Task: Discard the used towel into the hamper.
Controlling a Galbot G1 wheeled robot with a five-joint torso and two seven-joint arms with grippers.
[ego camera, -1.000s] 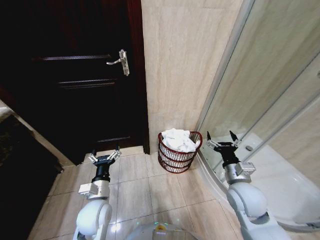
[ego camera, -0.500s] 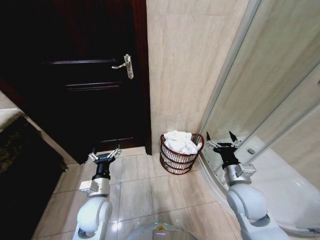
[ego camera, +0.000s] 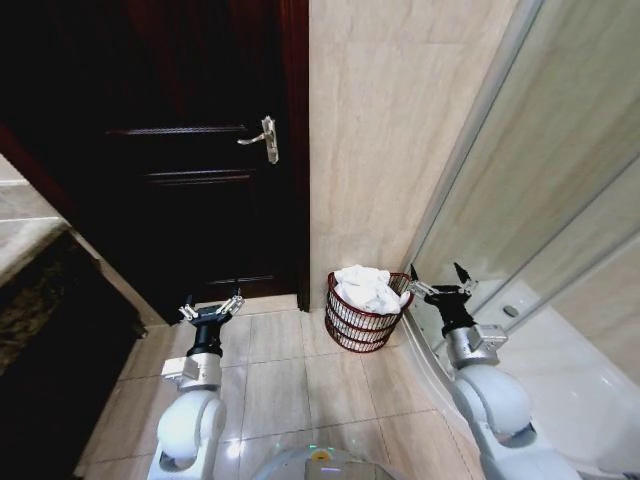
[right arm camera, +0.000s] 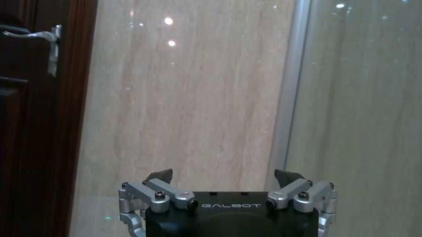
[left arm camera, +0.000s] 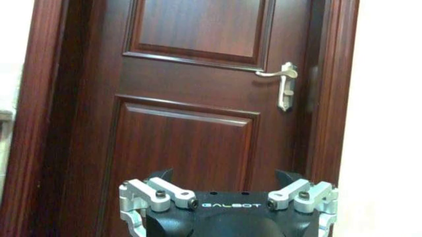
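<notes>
Both claws, left [ego camera: 210, 308] and right [ego camera: 438, 288], hang spread open and hold nothing, and the towel [ego camera: 367, 287] already lies heaped in the hamper [ego camera: 360, 324] on the floor by the wall. Since a second ago our view has barely shifted and the hamper sits about as far off: we judge the task done.

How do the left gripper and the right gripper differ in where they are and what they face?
The left gripper is held low before the dark wooden door, well apart from the hamper; the right gripper is beside the hamper's rim, by the glass shower wall. The left wrist view faces the door, the right wrist view the tiled wall. Both are open and hold nothing; the white towel lies in the hamper.
</notes>
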